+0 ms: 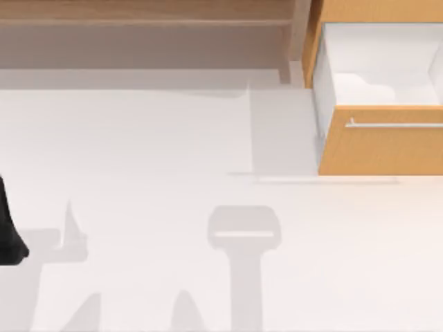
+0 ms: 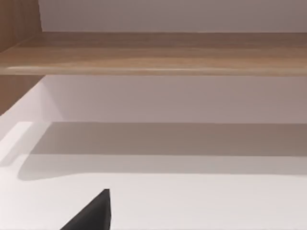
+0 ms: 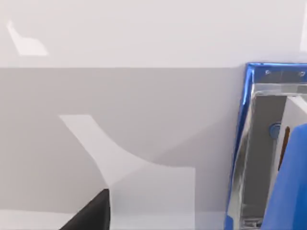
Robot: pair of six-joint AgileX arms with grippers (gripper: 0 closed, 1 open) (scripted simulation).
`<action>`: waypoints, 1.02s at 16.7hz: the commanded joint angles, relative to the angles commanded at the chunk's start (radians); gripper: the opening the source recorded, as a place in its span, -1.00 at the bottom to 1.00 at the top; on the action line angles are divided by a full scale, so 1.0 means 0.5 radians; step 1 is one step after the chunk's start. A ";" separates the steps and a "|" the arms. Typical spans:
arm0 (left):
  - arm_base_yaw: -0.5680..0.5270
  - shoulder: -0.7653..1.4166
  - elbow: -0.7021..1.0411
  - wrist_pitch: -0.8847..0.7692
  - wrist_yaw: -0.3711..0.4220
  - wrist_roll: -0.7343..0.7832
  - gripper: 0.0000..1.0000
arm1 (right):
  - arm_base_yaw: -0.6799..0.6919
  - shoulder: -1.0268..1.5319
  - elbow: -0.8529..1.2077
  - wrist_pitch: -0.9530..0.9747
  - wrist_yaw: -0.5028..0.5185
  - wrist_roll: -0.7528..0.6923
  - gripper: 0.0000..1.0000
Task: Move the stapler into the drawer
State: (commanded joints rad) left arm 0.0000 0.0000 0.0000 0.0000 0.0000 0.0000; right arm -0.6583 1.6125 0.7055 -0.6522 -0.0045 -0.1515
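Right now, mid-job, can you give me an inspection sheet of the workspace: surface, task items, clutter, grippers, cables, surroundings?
Surface: white table, bare apart from shadows.
Job's things: drawer pulled open at the top view's right, orange-tan front, silver bar handle; stapler, blue with a metal underside, seen close in the right wrist view on a white surface.
Clutter: nothing seen.
Grippers: left arm parked at the table's left edge; each wrist view shows a dark gripper part, state unclear.
Cables: nothing seen.
Surroundings: wide brown wooden shelf along the back.

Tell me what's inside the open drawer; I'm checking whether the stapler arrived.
From above, the drawer shows white inner walls and floor with soft shadows. The right wrist view shows a blue stapler on white; its whereabouts are unclear.
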 joint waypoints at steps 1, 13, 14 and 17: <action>0.000 0.000 0.000 0.000 0.000 0.000 1.00 | 0.000 0.000 0.000 0.000 0.000 0.000 -0.06; 0.000 0.000 0.000 0.000 0.000 0.000 1.00 | 0.000 0.000 0.000 0.000 0.000 0.000 -1.00; 0.000 0.000 0.000 0.000 0.000 0.000 1.00 | 0.000 0.000 0.000 0.000 0.000 0.000 -1.00; 0.000 0.000 0.000 0.000 0.000 0.000 1.00 | -0.001 -0.044 0.029 -0.031 0.000 0.004 -1.00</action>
State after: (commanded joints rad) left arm 0.0000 0.0000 0.0000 0.0000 0.0000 0.0000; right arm -0.6588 1.5905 0.7202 -0.6677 -0.0046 -0.1497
